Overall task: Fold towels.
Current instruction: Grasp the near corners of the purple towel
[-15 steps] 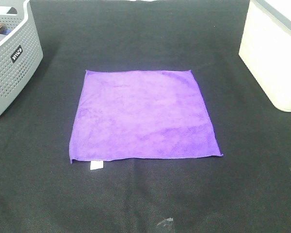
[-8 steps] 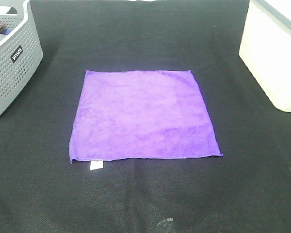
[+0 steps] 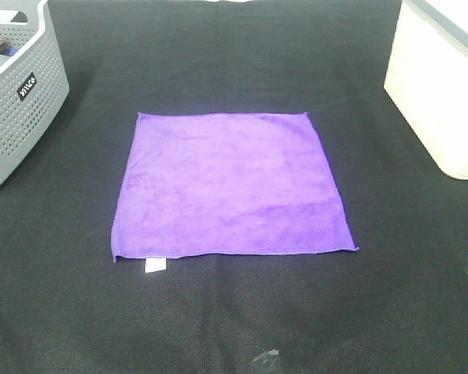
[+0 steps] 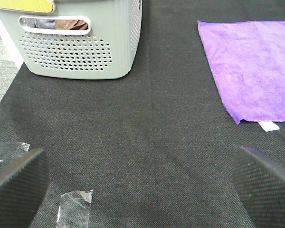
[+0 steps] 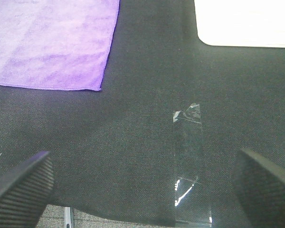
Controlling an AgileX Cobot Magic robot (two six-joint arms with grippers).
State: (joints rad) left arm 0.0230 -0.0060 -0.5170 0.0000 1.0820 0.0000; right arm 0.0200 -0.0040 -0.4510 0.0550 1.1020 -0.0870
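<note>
The purple towel [image 3: 230,187] lies flat and unfolded in the middle of the black table, its small white tag [image 3: 154,266] at the near left edge. It also shows in the left wrist view [image 4: 254,69] with the tag [image 4: 269,126], and in the right wrist view [image 5: 50,42]. No arm shows in the exterior high view. My left gripper [image 4: 142,185] is open and empty over the black cloth, short of the towel's near left corner. My right gripper [image 5: 142,185] is open and empty near the table's front edge, short of the towel's near right corner.
A grey perforated basket [image 3: 15,93] stands at the back left, also in the left wrist view [image 4: 80,40]. A white bin [image 3: 444,86] stands at the back right. Strips of clear tape [image 5: 190,161] lie on the cloth by the front edge, and one [image 4: 76,204] near the left gripper.
</note>
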